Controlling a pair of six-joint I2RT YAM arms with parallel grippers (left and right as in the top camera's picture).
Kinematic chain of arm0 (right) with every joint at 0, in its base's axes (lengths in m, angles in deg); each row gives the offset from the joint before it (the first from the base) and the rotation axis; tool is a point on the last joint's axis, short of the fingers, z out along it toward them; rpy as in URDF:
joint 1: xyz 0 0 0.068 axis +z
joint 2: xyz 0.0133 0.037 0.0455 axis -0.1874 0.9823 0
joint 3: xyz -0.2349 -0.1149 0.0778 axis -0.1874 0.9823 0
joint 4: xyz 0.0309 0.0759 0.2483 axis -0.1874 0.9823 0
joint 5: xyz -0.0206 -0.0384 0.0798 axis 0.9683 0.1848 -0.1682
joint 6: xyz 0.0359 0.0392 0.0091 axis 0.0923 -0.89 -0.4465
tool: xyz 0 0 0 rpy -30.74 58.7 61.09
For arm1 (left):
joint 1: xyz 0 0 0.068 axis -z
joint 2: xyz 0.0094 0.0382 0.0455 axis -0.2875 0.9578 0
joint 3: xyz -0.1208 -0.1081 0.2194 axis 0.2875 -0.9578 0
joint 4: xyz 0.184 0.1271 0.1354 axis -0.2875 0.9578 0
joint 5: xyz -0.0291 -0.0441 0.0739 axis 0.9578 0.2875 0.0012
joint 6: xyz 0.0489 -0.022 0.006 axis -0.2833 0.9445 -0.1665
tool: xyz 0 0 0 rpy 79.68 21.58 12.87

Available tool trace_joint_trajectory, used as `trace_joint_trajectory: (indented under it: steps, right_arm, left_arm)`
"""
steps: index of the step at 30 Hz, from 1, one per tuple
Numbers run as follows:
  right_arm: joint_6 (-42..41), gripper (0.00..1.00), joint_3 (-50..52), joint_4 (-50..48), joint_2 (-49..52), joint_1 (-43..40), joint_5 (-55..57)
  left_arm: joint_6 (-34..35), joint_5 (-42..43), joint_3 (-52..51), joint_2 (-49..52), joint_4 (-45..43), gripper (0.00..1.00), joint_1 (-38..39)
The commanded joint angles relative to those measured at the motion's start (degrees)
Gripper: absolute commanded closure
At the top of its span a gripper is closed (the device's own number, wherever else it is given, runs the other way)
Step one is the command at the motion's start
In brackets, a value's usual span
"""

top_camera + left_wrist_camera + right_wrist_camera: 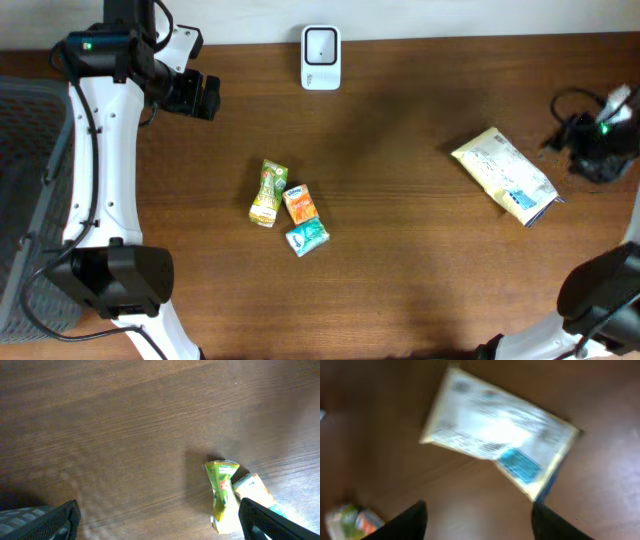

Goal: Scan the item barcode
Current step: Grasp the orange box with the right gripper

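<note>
A pale yellow flat packet (505,175) with a blue label lies on the brown table at the right; the right wrist view shows it, blurred (500,435), flat on the wood. My right gripper (572,140) (479,509) is just to the packet's right, open, with only bare table between its fingers. The white barcode scanner (321,57) stands at the table's back edge, in the middle. My left gripper (205,97) (157,510) hangs wide open over the back left of the table and holds nothing.
Three small items lie together mid-table: a yellow-green pouch (267,192) (222,497), an orange packet (300,204) (252,489) and a teal packet (307,236). A grey mesh basket (25,140) stands off the table's left edge.
</note>
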Motion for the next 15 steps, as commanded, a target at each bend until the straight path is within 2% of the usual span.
trace_joint_trajectory:
  steps: [1,3,5,6,8,9,11,15]
  right_arm:
    - [5.6,0.33,-2.9,0.9,-0.4,10.2,-4.3]
    - [5.6,0.33,-2.8,0.7,0.8,18.4,-4.3]
    - [5.5,0.33,-2.8,-0.6,4.3,30.0,-4.3]
    - [3.9,0.33,-2.8,-2.9,7.2,36.2,-4.4]
    - [3.0,0.34,-2.8,-7.5,12.4,43.4,-7.7]
    - [3.0,0.40,-2.8,-9.6,15.3,47.0,-9.2]
    - [3.0,0.50,-2.8,-13.2,20.2,52.4,-9.7]
    - [2.4,0.56,-2.8,-18.3,25.6,57.8,-9.7]
  left_arm:
    - [-1.1,0.6,0.6,-0.4,-0.1,0.01,-0.4]
    - [-1.1,0.6,0.6,-0.4,-0.1,0.01,-0.4]
    - [-1.1,0.6,0.6,-0.4,-0.1,0.01,-0.4]
    - [-1.1,0.6,0.6,-0.4,-0.1,0.01,-0.4]
    - [-1.1,0.6,0.6,-0.4,-0.1,0.01,-0.4]
    - [-1.1,0.6,0.6,-0.4,-0.1,0.01,-0.4]
    - [-1.1,0.6,0.6,-0.4,-0.1,0.01,-0.4]
    - [-1.1,0.6,0.6,-0.4,-0.1,0.01,-0.4]
